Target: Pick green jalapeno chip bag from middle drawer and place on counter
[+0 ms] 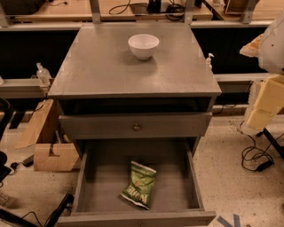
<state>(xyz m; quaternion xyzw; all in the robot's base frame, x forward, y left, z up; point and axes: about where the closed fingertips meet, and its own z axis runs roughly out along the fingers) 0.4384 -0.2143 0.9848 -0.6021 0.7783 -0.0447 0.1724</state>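
The green jalapeno chip bag (140,191) lies flat on the floor of the pulled-out middle drawer (104,177), about midway across and near its front wall. Above the drawer is a shut grey drawer front with a round knob (136,127). The counter (106,66) is the grey cabinet top, with a white bowl (143,45) near its far edge. My gripper (265,104), cream-coloured under a white arm part, hangs at the right edge of the view. It is beside the cabinet above counter height, well away from the bag.
Cardboard boxes (46,142) and cables lie on the floor left of the cabinet. A cable and plug (257,162) lie on the floor at the right. Tan worktops with cables (133,9) run behind the cabinet. A small pump bottle (208,60) stands behind the counter's right edge.
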